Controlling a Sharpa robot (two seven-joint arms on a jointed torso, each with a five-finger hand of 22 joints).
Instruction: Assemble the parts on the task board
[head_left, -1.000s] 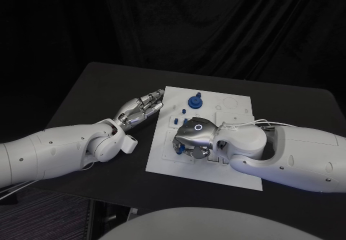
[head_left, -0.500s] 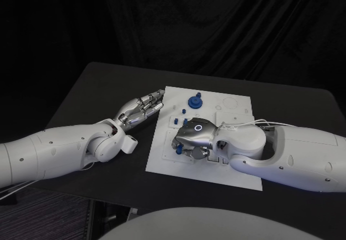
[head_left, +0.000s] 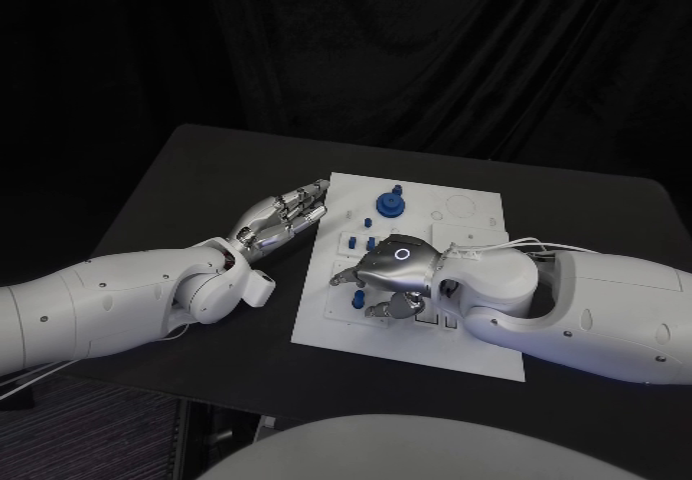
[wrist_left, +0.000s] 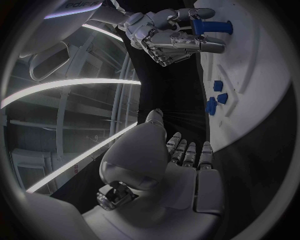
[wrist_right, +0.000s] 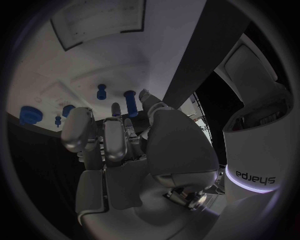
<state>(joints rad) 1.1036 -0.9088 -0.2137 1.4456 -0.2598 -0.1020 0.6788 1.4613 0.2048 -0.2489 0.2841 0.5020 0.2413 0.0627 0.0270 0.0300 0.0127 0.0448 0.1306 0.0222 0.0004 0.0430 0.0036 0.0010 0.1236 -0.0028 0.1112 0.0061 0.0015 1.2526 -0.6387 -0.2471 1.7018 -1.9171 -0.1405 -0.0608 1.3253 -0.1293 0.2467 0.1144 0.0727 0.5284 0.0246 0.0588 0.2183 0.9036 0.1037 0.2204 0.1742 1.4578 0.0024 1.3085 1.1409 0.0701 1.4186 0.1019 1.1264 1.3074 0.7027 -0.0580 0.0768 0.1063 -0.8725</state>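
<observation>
Dim room, black backdrop; overhead light brightens the white task board (head_left: 433, 262), and wrist views bend at their rims.

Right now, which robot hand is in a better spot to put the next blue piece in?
Probably the right robot hand: it is over the task board and is releasing a blue peg. The left robot hand rests open beside the board's edge.

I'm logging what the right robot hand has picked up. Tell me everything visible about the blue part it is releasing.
The blue part is a short peg-like piece, plastic by its look, with a thicker collar near one end. The right robot hand is opening its fingers around it, above the white task board near its left edge. In the head view it shows as a small blue piece under the fingers. It appears to stand on the board.
</observation>
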